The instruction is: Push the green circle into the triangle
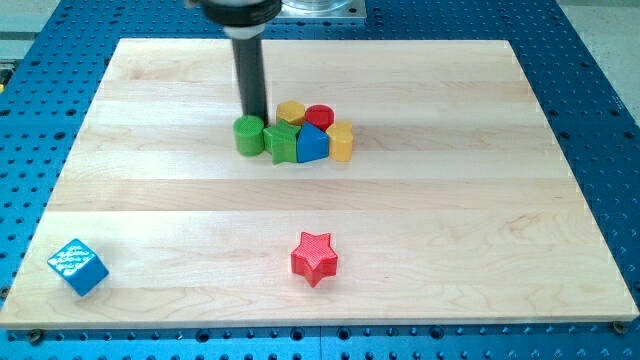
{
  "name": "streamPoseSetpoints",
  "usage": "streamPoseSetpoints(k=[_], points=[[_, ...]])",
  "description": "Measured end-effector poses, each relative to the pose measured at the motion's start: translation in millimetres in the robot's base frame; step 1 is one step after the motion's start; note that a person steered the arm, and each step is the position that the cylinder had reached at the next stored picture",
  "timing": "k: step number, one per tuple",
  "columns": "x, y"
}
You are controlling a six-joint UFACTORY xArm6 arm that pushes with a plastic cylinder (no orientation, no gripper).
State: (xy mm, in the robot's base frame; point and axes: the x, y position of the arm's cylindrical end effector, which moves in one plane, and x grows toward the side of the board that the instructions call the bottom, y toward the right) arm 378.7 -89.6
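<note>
Wood of the board (pixel 150 230) fills most of the view, pale and lying on a blue perforated table (pixel 600 120). Nearest the view's bottom, a blue cube (pixel 77 266) sits at the board's lower left corner, and a red star (pixel 314 257) lies a little right of centre, well apart from everything else. Farther up, a tight cluster gathers just above the middle: the green circle (pixel 249 135) at its left end, touching a green star (pixel 281 142), which in turn touches the blue triangle (pixel 312 144); a yellow block (pixel 341 142) stands against the triangle's right side. Behind these, toward the view's top, a yellow block (pixel 291 111) and a red cylinder (pixel 319 116) sit side by side. My tip (pixel 254 117) stands right at the green circle's far edge, seemingly touching it. There is no claw on this arm, only the straight dark rod, so nothing is spread, pressed together or pinched.
</note>
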Motion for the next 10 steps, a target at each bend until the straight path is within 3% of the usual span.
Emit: streamPoseSetpoints(k=[1, 2, 3, 4, 6, 7, 9, 10], points=[[65.5, -13.2], [110.0, 14.1], [118.5, -36.2], [156.0, -40.6], [153.0, 50.9], [125.2, 97.4], [103.1, 139.2], [78.7, 115.5]])
